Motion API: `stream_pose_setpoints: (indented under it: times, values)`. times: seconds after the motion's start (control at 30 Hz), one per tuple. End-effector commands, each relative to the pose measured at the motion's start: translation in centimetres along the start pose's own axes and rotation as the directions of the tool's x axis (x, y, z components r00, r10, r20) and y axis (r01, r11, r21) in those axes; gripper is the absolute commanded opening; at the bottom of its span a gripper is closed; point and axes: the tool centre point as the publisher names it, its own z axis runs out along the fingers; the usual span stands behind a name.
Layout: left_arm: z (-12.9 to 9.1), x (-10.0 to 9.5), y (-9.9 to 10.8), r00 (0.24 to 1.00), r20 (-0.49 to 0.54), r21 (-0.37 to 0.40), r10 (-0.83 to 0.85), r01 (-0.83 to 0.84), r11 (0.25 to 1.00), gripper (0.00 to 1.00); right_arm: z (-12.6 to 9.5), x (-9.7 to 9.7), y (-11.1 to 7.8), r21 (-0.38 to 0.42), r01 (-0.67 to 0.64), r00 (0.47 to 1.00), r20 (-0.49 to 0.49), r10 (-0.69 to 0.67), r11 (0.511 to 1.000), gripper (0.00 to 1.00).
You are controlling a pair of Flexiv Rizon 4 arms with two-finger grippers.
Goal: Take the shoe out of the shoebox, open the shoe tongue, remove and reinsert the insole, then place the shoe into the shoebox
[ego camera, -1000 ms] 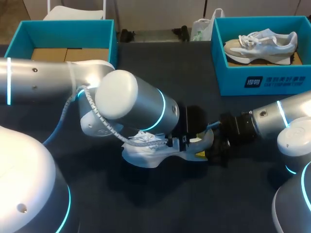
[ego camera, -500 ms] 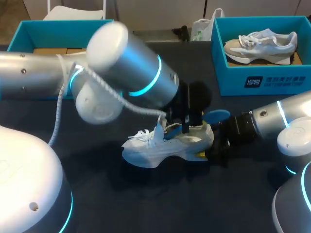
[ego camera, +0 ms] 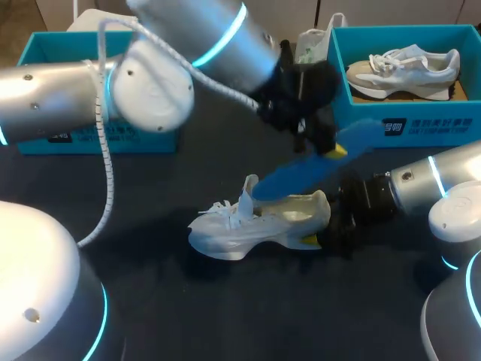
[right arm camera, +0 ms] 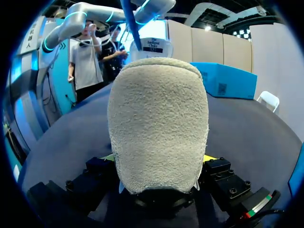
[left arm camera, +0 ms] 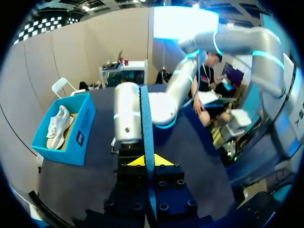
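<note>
Our left gripper pinching the blue insole aslant above the white shoe, our right gripper clamping its heel.

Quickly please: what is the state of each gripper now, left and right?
Left gripper: shut on the long flat blue insole, held above the shoe.
Right gripper: shut on the heel of the white lace-up sneaker.

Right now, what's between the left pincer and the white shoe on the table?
The blue insole, clamped in the left pincer, slants down toward the white shoe; nothing else lies there. The head view shows it.
</note>
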Motion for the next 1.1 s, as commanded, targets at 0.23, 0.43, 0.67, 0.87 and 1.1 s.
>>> stream_pose_setpoints:
  times: [0.23, 0.43, 0.67, 0.87, 1.1]
  values:
    - [-4.1, 0.7, -2.8, 0.99, 0.041, 0.266, -0.132, 0.117, 0.957, 0.0, 0.5, -0.1, -0.1, 0.006, -0.001, 1.0, 0.001, 0.001, 1.0, 0.0]
    - [-5.7, 1.3, -5.0, 0.976, 0.058, 0.361, -0.212, 0.177, 0.915, 0.0, 0.5, -0.1, -0.1, 0.006, -0.001, 1.0, 0.001, 0.001, 1.0, 0.0]
    - [-5.9, 1.3, -5.6, 0.973, 0.058, 0.367, -0.225, 0.189, 0.911, 0.0, 0.5, -0.1, -0.1, 0.006, -0.001, 1.0, 0.001, 0.001, 1.0, 0.0]
    - [-5.9, 1.3, -5.6, 0.973, 0.058, 0.367, -0.225, 0.189, 0.911, 0.0, 0.5, -0.1, -0.1, 0.006, -0.001, 1.0, 0.001, 0.001, 1.0, 0.0]
    - [-5.9, 1.3, -5.6, 0.973, 0.058, 0.367, -0.225, 0.189, 0.911, 0.0, 0.5, -0.1, -0.1, 0.006, -0.001, 1.0, 0.001, 0.001, 1.0, 0.0]
